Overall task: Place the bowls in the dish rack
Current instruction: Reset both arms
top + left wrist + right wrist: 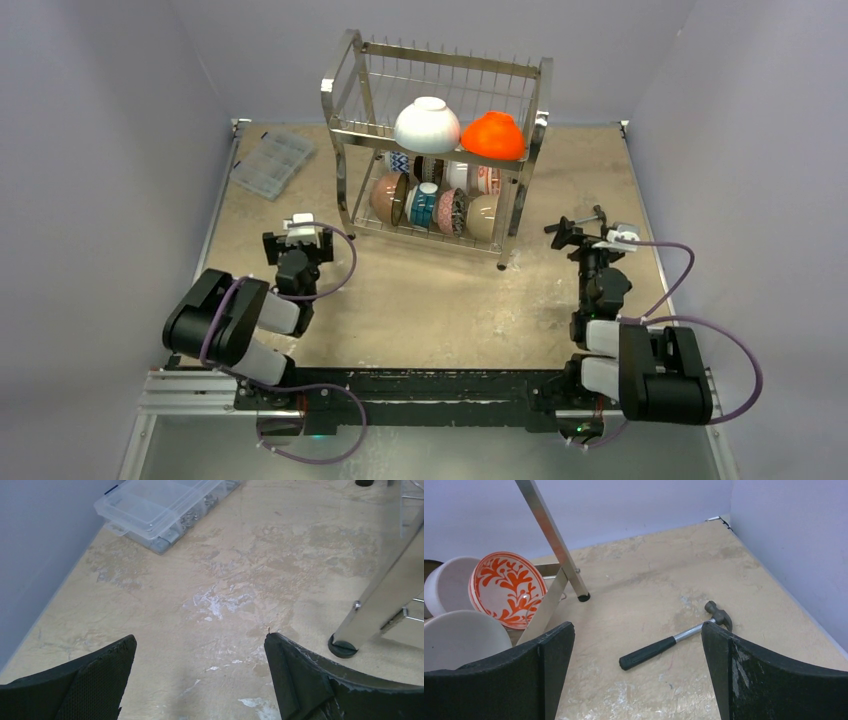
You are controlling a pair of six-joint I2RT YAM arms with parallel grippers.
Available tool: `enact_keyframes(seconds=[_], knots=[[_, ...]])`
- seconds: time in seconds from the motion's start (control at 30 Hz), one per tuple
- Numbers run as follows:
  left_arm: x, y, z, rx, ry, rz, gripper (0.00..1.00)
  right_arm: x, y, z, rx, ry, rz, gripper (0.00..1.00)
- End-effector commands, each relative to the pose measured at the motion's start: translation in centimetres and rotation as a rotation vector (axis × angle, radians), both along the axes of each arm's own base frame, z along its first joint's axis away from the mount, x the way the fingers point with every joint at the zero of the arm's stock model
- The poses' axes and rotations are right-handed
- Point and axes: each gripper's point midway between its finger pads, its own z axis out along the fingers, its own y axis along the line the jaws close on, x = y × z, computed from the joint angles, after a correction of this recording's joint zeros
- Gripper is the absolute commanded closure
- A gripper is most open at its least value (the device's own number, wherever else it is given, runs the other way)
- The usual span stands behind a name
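Note:
The dish rack (345, 95), a tall steel wire frame, stands at the back middle of the table. On its top tier a white bowl (427, 125) and an orange-red bowl (493, 135) lie upside down. Several patterned, brown and white bowls (432, 205) stand on edge in the lower tier. My left gripper (302, 222) hangs open and empty, left of the rack's front left leg (385, 595). My right gripper (597, 243) is open and empty to the rack's right. In the right wrist view an orange-patterned bowl (509, 590) and two white bowls (444, 585) show to the left of a rack leg (554, 535).
A hammer (674, 640) lies on the table just ahead of my right gripper (638, 627). A flat clear plastic compartment box (160, 510) sits at the back left near the wall. Grey walls close the table on three sides. Bare tabletop lies under my left gripper (200, 645).

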Motion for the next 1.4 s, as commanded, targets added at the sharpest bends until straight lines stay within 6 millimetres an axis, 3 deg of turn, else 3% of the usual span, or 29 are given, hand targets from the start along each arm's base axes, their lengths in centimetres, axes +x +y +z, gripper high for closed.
enact_keyframes(seconds=[0.0,0.3,0.5,0.53,0.67,0.77,0.83,1.37], knots=[[1.6,-0.1,1.9,-0.027,-0.125,-0.039,0.01,0.3,0.4,3.2,-0.067,-0.135,0.025,0.01],[3.2,0.6,0.4,-0.054,-0.072,-0.006,0.01,0.5,0.9,3.3,-0.139,-0.186,0.054,0.01],[3.3,1.3,0.3,-0.061,-0.069,0.039,0.01,0.6,2.0,2.2,-0.144,-0.208,0.112,0.01],[3.3,1.3,0.3,-0.061,-0.07,0.04,0.01,0.5,1.3,2.2,-0.14,-0.201,0.072,0.01],[3.3,1.4,0.2,-0.059,-0.068,0.045,0.01,2.1,1.0,1.5,-0.126,-0.145,0.066,0.01],[3.3,1.4,0.2,-0.059,-0.067,0.046,0.01,5.2,1.0,0.6,-0.129,-0.054,0.082,0.01],[3.3,1.4,0.2,-0.06,-0.067,0.047,0.01,6.2,1.9,-0.5,-0.164,0.013,0.105,0.01],[3.3,1.4,0.2,-0.059,-0.063,0.047,0.01,6.4,2.1,-0.6,-0.171,0.017,0.113,0.01]])
